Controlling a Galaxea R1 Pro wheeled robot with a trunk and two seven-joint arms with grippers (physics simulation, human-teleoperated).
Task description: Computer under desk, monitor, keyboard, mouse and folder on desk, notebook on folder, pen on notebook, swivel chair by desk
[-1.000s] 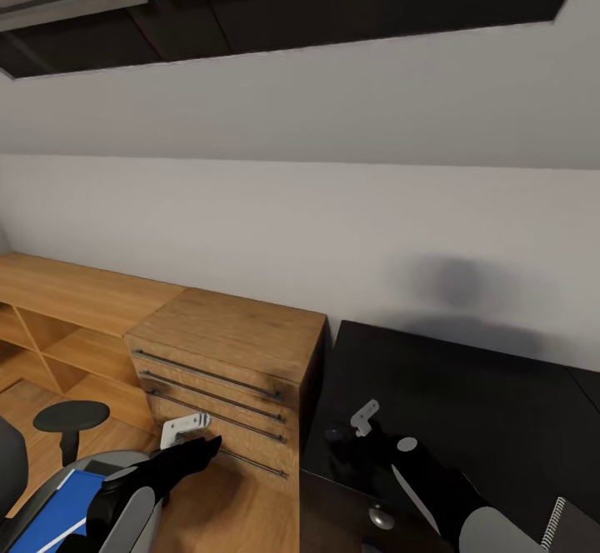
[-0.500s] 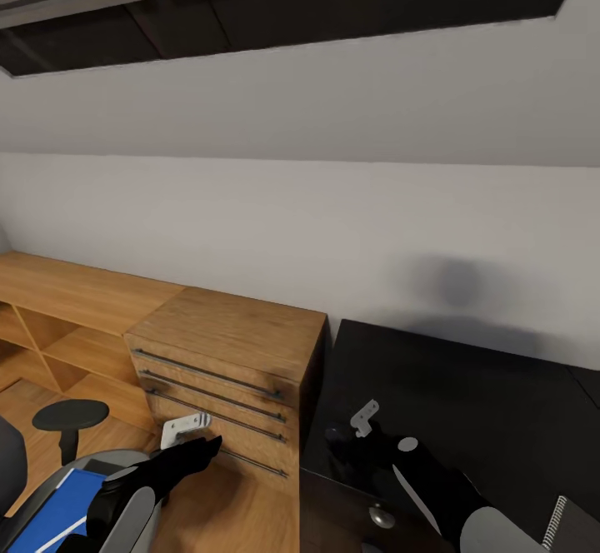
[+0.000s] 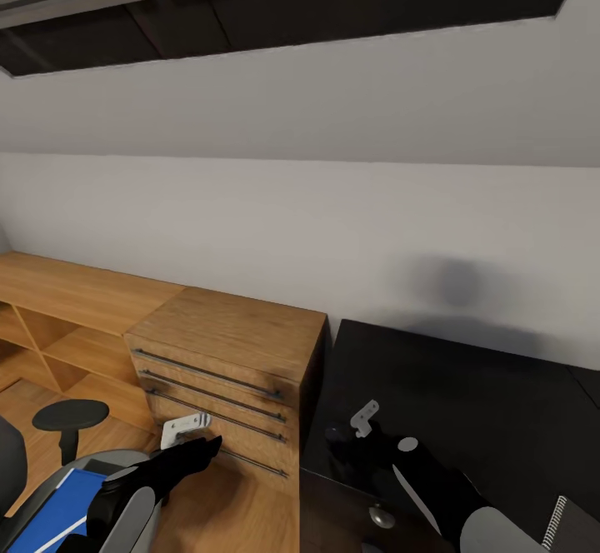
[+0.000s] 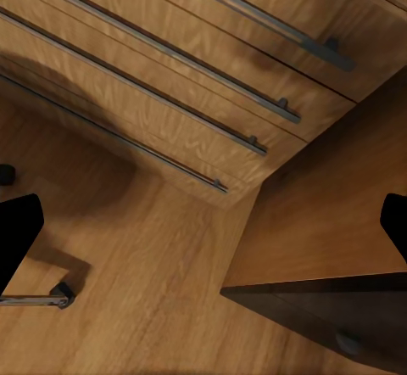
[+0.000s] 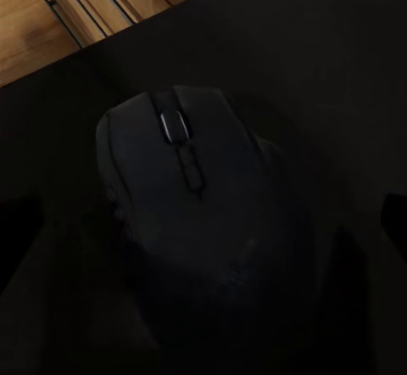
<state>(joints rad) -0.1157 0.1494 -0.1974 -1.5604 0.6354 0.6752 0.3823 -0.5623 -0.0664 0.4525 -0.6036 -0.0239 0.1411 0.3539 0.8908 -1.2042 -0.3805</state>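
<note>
A black mouse (image 5: 195,214) lies on the black desk (image 3: 475,395) near its left corner, and its grey scroll wheel shows in the right wrist view. My right gripper (image 5: 203,222) hangs open just over it, one finger on each side, and I cannot tell whether they touch it. In the head view the gripper (image 3: 340,446) is above the desk's front left corner. The blue folder (image 3: 54,510) lies on the seat of the grey swivel chair (image 3: 71,416) at the lower left. My left gripper (image 3: 206,450) is open and empty in front of the wooden drawers. A spiral notebook (image 3: 571,528) sits on the desk at the head view's lower right corner.
A light wooden drawer unit (image 3: 229,370) with long bar handles stands against the desk's left side, and low wooden shelving (image 3: 58,320) runs on to the left. The left wrist view shows the wooden floor (image 4: 127,299), a chair caster (image 4: 59,293) and a dark desk drawer knob (image 4: 348,341).
</note>
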